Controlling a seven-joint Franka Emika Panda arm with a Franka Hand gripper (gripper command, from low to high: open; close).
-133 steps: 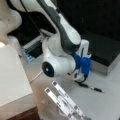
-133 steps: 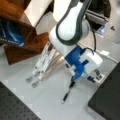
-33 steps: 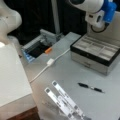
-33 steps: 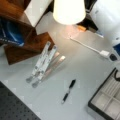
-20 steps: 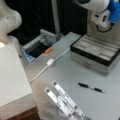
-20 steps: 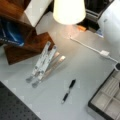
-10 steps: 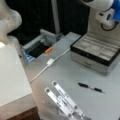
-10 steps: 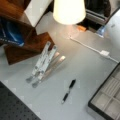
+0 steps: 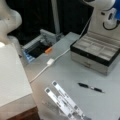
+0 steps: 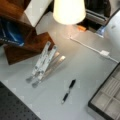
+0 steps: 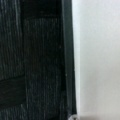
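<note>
**Arm lifted away, pen lying alone on the table**

Since the earliest frames the arm [image 9: 102, 17] has been rising from its low spot over the pen, and it is now standing at a front view's top right, above the back of the compartment box [image 9: 87, 61]. The gripper itself is not showing in any view, so I cannot tell how its fingers are standing. The wrist view is showing only a dark ribbed surface beside a pale one.

The black pen [image 9: 90, 87] is lying flat on the grey table [image 9: 75, 75], free of any contact, just in front of the open compartment box and well apart from the arm. In a front view the pen [image 10: 68, 91] is pointing diagonally, with the box's dark rim [image 10: 91, 105] to its right.

A folding metal stand [image 9: 63, 100] is lying to the pen's left in a front view. It is showing again [image 10: 43, 62] up and to the left of the pen, beside a wooden shelf [image 10: 25, 45]. A white cable with a small adapter [image 9: 50, 61] is running across the table behind them, and an orange object [image 9: 48, 50] is sitting near its far end. A large white block [image 9: 12, 75] is filling a front view's left.
</note>
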